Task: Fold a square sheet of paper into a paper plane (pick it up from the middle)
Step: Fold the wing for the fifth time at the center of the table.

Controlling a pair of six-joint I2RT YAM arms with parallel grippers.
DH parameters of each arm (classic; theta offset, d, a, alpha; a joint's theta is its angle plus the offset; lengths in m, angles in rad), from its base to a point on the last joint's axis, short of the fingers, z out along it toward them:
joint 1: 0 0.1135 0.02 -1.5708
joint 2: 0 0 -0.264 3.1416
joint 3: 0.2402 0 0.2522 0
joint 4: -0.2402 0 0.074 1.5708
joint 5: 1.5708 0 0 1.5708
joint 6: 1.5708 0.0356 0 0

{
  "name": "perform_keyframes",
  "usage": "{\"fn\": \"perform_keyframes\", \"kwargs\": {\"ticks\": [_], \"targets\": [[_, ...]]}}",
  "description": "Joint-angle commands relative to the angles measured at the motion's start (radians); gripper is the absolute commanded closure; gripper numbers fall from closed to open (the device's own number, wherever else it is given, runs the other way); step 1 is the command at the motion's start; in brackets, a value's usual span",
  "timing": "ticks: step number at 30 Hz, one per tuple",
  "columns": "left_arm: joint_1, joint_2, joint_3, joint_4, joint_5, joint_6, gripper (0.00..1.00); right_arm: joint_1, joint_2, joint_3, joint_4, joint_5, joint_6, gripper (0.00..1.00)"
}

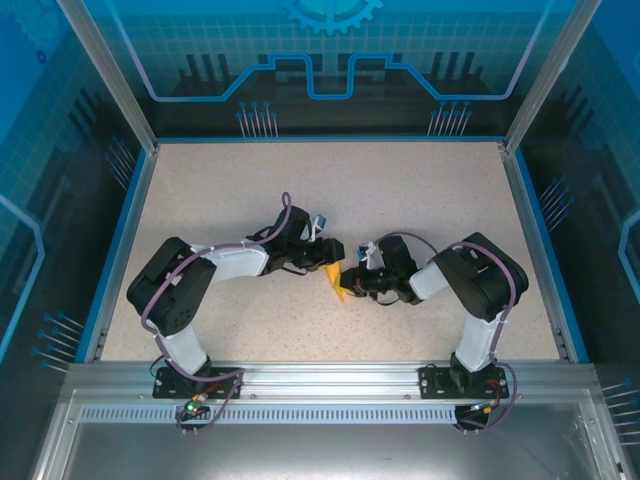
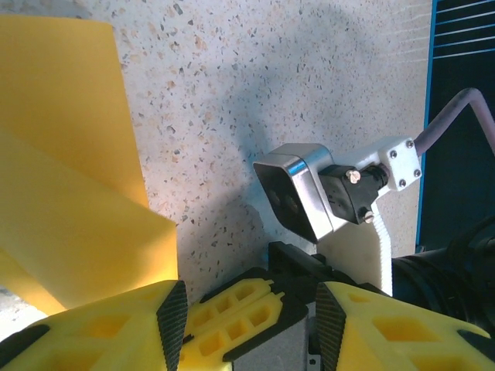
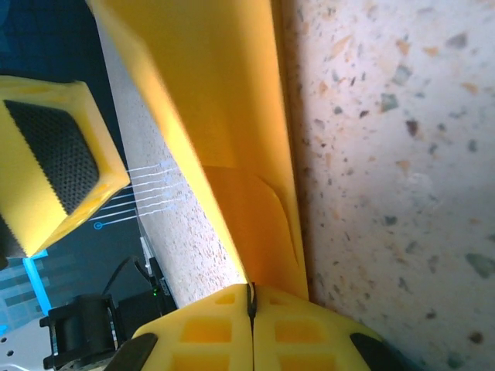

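The right gripper (image 3: 251, 300) was clamped shut on an edge of the folded paper sheet (image 3: 232, 131) mid-way across the table (image 1: 420, 190); the left gripper (image 2: 251, 313) gaped empty beside it; held by one thin pinch, the sheet could swivel or its folds spring open.

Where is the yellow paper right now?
The yellow paper is near the middle of the table, between the two arms. The right hand pinches it, and the open left hand is just beside it.
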Motion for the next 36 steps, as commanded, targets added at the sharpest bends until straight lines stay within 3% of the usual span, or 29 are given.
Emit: {"fn": "perform_keyframes", "kwargs": {"ticks": [1,19,29,32,36], "targets": [[-0.004,0.023,-0.005,0.04,0.009,0.0,0.49,0.004,0.026,-0.006,0.041,-0.018,0.037,0.94],[-0.007,0.002,-0.064,0.119,0.016,0.003,0.45,-0.013,0.034,-0.018,0.017,-0.008,0.057,0.94],[-0.007,0.007,-0.072,0.099,-0.031,-0.007,0.76,-0.013,0.034,-0.012,0.011,-0.01,0.05,0.94],[-0.005,0.025,-0.063,0.097,-0.033,-0.023,0.97,-0.013,0.034,-0.012,0.003,-0.009,0.045,0.94],[-0.006,0.011,-0.07,0.077,-0.064,-0.04,1.0,-0.014,0.035,-0.011,-0.002,-0.007,0.04,0.94]]}}
